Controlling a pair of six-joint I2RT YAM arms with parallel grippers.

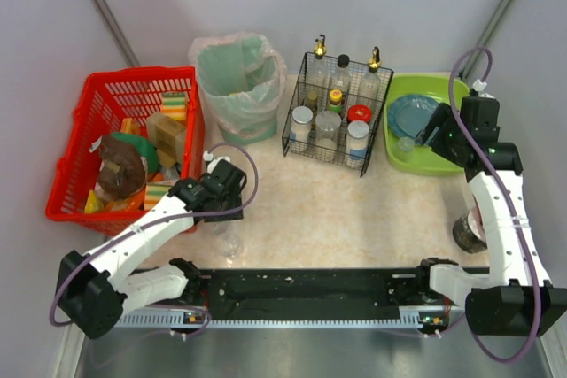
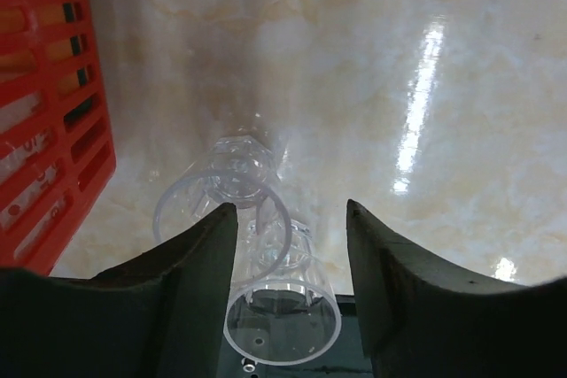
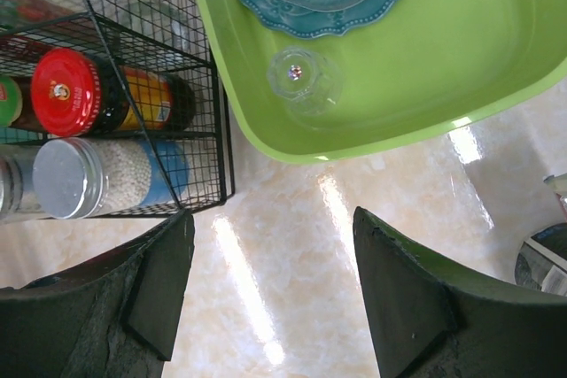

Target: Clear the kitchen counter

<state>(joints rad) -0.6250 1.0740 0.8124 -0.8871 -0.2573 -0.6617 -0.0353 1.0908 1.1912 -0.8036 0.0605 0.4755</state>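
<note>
Clear glass on table between left gripper jaws, not yet clamped, long axis along fingers; right gripper apart, empty, well away

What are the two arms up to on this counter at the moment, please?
They are clearing the kitchen counter. The left gripper has its fingers on either side of a clear glass on the counter beside the red basket; they have not yet closed on it. The right gripper hangs open and empty over the counter next to the green tub, which holds a blue plate and a small glass.
</note>
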